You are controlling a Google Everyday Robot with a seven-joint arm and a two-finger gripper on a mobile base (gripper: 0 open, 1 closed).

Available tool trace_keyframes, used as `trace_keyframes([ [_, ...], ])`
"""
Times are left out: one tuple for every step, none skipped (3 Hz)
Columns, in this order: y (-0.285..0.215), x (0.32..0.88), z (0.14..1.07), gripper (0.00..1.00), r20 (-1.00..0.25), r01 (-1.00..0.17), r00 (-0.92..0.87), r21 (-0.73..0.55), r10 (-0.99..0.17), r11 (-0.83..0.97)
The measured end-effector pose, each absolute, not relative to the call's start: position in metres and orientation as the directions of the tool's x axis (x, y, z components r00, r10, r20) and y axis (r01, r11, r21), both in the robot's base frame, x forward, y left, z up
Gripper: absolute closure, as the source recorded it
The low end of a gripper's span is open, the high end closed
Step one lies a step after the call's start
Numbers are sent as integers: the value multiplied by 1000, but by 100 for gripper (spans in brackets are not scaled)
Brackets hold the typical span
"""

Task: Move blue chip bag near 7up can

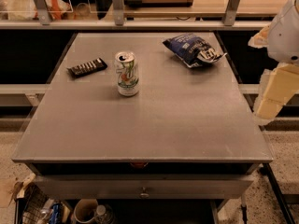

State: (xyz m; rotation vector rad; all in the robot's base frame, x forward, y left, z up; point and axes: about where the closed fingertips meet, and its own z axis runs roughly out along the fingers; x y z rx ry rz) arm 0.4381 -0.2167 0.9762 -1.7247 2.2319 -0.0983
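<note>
Table (187, 134) bears can (127, 73) and bag (194, 49) well apart, gripper (269, 107) hangs off right, wide open, so reaching the bag seems next.

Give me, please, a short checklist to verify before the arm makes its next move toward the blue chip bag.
1. Blue chip bag in full view, lying at the far right of the table: ok.
2. 7up can upright, left of centre: ok.
3. Room on the table to the right of the can for the bag: ok.
4. Black ridged bar apart from the can, on its left, outside the likely path: ok.
5. Gripper at the bag: not ok; it is at the right edge, beside the table.
6. Bag's contents and stiffness: cannot tell.
</note>
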Motion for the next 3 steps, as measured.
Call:
trace_keyframes([
  [-217, 438, 976, 0, -207, -931, -221, -246, -953, 270],
  [-218, 443, 980, 0, -227, -917, -243, -263, -943, 300],
  [-233, 457, 982, 0, -335, -858, -332, -280, -882, 430],
])
